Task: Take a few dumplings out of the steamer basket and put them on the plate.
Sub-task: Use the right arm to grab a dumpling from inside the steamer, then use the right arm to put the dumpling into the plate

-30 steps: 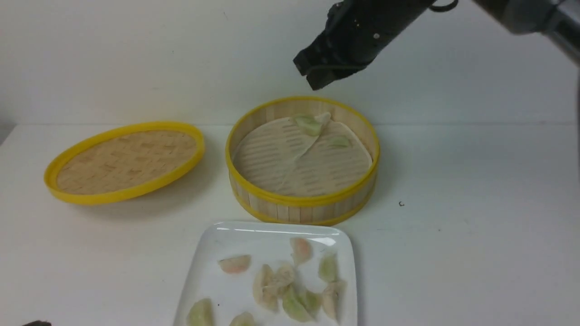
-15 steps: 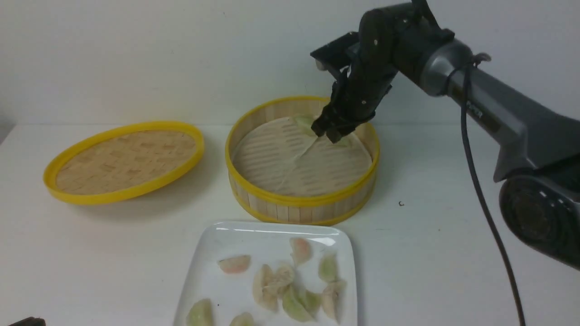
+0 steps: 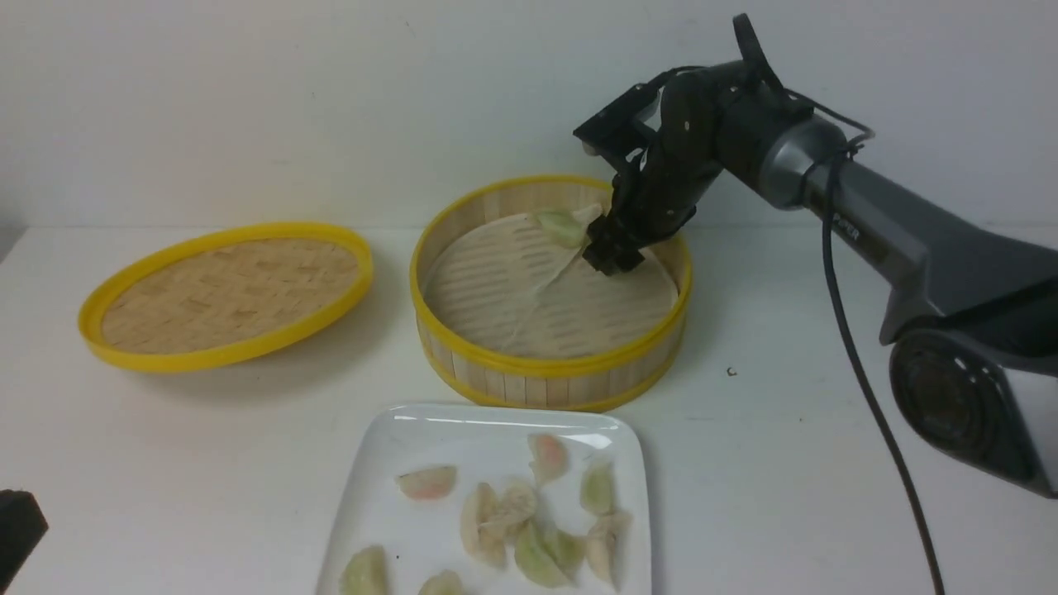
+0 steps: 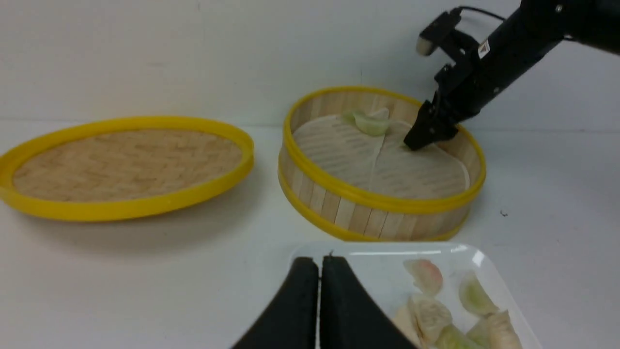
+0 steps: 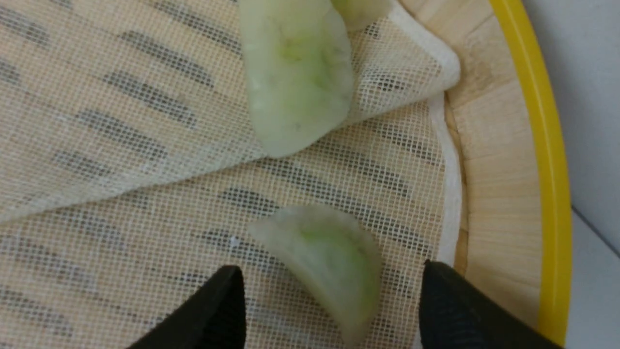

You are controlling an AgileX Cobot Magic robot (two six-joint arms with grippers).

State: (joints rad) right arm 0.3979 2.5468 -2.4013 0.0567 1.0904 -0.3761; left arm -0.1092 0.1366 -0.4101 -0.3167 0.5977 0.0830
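The steamer basket [image 3: 552, 364] stands mid-table with a creased liner sheet [image 3: 512, 289] inside. My right gripper [image 3: 613, 254] is down inside its far right part, open, its fingers either side of a green dumpling [image 5: 329, 259] lying on the liner, not closed on it. A second green dumpling [image 3: 562, 225] rests on the folded liner at the back; it also shows in the right wrist view [image 5: 295, 82]. The white plate [image 3: 388, 463] in front holds several dumplings [image 3: 512, 516]. My left gripper [image 4: 319, 264] is shut and empty above the table, well left of the plate.
The flat woven lid [image 3: 227, 293] with yellow rim lies left of the basket. The pale wall runs close behind the basket. The right arm's cable [image 3: 860, 364] hangs over the table's right side.
My right gripper has come down from above the basket's back rim into the basket, onto the right green dumpling. The left gripper edged into view at the lower left.
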